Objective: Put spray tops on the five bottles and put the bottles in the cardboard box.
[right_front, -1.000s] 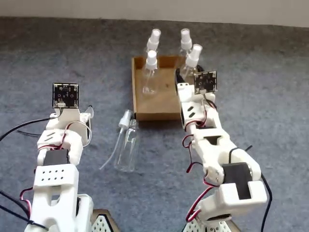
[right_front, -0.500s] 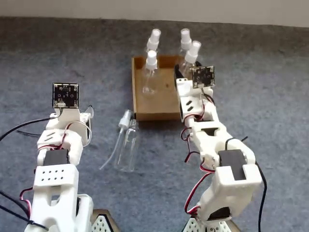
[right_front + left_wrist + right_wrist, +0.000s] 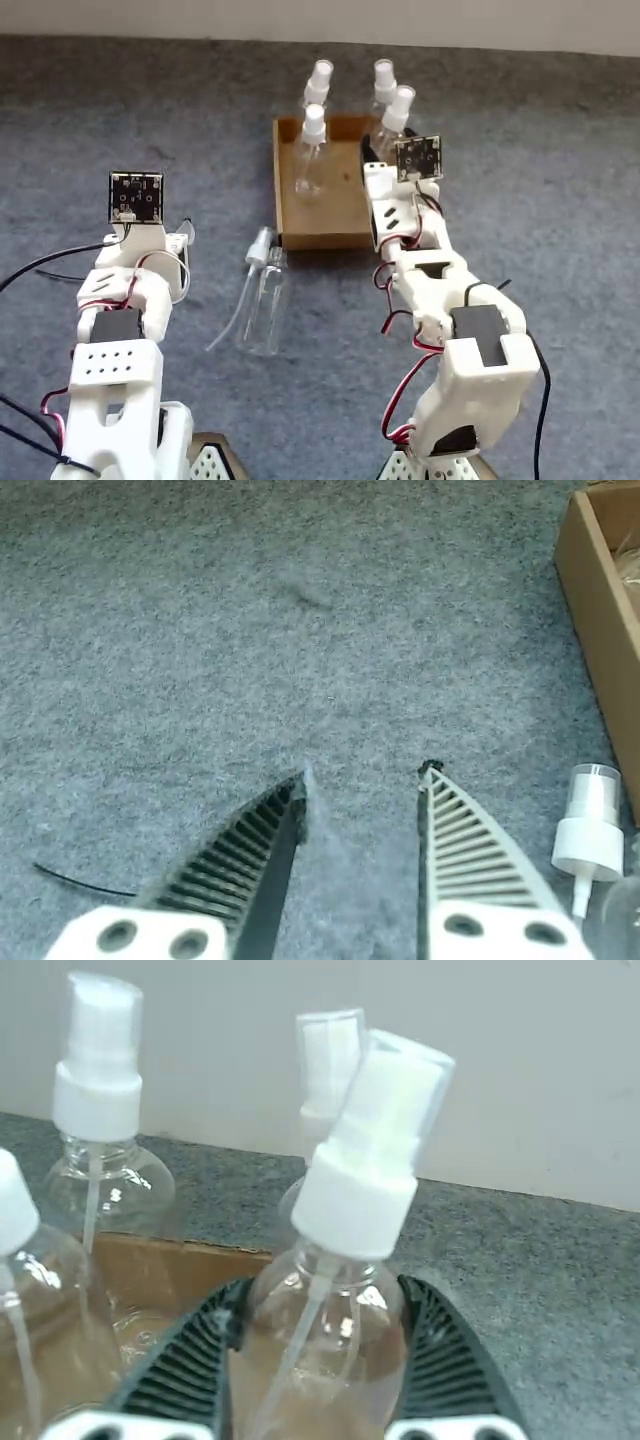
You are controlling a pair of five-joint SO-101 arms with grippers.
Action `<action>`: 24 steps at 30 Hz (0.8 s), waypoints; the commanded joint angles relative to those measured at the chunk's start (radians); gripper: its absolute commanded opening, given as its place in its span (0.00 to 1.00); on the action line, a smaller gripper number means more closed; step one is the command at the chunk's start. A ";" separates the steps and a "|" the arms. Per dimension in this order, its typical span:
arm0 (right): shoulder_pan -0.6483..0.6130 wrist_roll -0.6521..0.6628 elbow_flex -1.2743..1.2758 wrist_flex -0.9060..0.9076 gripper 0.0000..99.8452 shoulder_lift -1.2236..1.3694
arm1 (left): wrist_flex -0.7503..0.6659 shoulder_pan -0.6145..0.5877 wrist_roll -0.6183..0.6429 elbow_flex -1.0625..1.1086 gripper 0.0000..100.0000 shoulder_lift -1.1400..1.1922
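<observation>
My right gripper (image 3: 322,1300) is shut on a clear bottle (image 3: 325,1335) with a white spray top (image 3: 375,1150), tilted over the cardboard box's (image 3: 325,215) far right corner; the held bottle (image 3: 398,112) also appears from above. Three topped bottles stand in the box. Two of them stand at its far side. An uncapped bottle (image 3: 265,300) lies on the carpet in front of the box, a loose spray top (image 3: 258,248) beside it. My left gripper (image 3: 365,777) is open above bare carpet, near that spray top (image 3: 590,825).
Grey carpet covers the table. The left arm (image 3: 130,280) stands at the left, well apart from the box. The box's near corner (image 3: 600,610) lies to the right of the left gripper. A thin black wire (image 3: 80,882) lies on the carpet.
The right arm has shifted a little left and away, carrying the bottle farther over the box's far right corner. The left arm has stayed still.
</observation>
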 commanded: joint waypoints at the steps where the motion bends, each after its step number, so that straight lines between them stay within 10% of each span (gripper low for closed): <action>1: -0.018 -0.006 -0.058 -0.021 0.19 -0.016 | -0.018 -0.007 0.009 -0.007 0.17 -0.002; 24: -0.019 0.181 -0.061 0.091 0.16 -0.019 | -0.015 0.019 0.009 -0.005 0.17 -0.002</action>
